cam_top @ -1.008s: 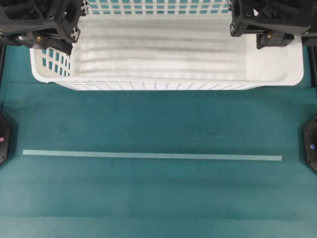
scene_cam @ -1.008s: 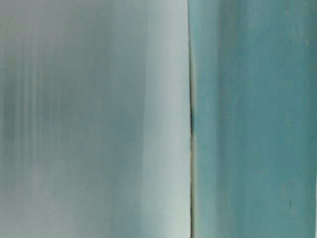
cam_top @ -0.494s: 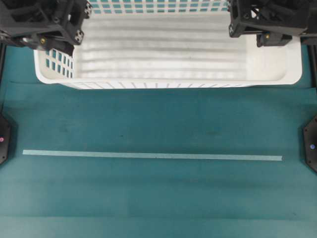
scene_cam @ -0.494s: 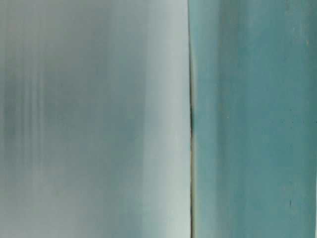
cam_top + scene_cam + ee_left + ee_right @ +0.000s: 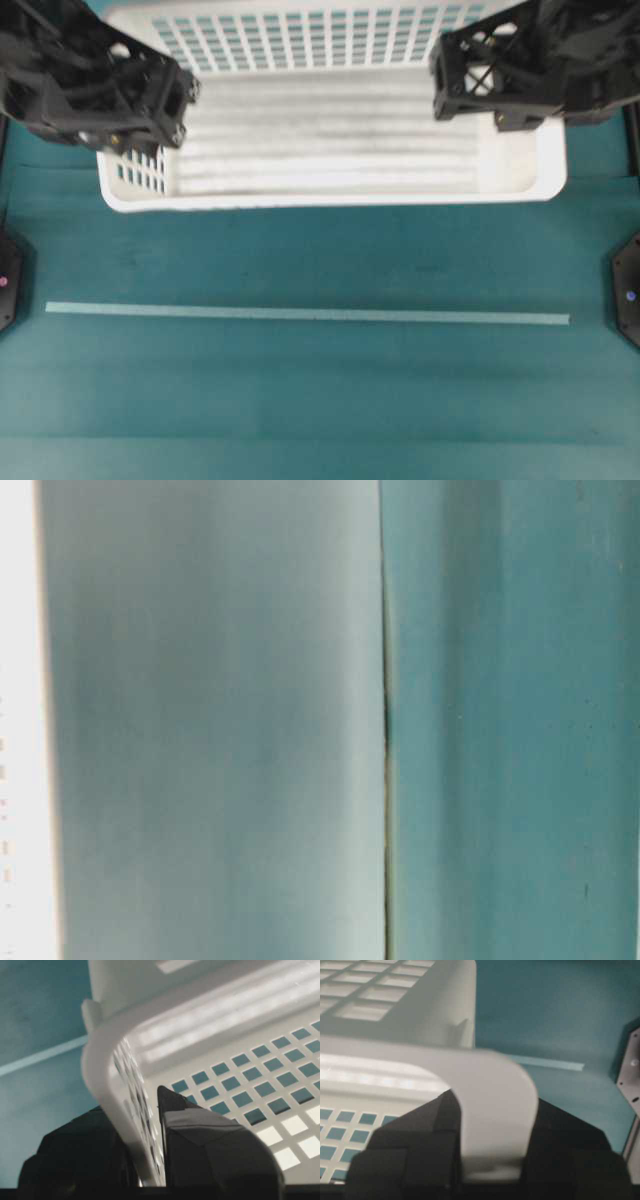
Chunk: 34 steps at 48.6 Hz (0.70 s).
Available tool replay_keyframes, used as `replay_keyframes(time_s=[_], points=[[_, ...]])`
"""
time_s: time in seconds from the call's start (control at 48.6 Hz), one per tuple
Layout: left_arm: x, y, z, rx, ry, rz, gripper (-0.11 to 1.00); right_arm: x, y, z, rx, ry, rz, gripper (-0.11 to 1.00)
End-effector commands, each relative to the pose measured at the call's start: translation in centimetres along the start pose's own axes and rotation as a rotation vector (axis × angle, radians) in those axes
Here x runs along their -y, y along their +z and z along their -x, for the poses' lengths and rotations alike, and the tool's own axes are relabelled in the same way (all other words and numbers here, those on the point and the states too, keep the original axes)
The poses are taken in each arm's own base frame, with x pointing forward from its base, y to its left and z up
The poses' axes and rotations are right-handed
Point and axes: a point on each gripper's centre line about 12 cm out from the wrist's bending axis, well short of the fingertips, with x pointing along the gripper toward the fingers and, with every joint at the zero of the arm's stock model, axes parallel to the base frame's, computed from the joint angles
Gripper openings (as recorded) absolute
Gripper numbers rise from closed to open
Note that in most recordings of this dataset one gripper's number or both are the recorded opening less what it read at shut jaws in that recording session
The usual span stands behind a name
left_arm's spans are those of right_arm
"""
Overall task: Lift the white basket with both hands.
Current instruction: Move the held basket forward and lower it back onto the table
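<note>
Now my white basket [image 5: 330, 130] sits smaller and lower in the upper part of the overhead frame than half a second ago, with more of its slotted far wall showing and the grippers further in view, so I judge the lowering is under way. My left gripper [image 5: 147, 1160] pinches the rim at the basket's left end, one finger inside and one outside, and my right gripper [image 5: 492, 1160] is clamped on the rim at its right end. Both grips look seated, so I would keep lowering evenly.
</note>
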Motion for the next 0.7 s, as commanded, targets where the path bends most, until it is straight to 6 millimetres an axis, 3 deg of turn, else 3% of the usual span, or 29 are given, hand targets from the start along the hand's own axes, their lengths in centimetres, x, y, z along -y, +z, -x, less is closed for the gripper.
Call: replay_keyframes(time_s=[0.0,0.267,0.679], points=[[-0.3,-0.3,-0.4,0.029,-0.054,-0.025,0.07,-0.6,-1.0,-2.9,-0.068,-0.008,0.068,0.20],[-2.4,-0.7,-4.5,0.024,-0.031,0.021,0.07,0.5,-1.4,-7.7,-0.094,0.091,-0.010,0.20],[-3.5,-1.3,-10.4,0.015,-0.013,0.032,0.07,1.0,-2.7,-14.0,-0.144,0.094,-0.032,0.20]])
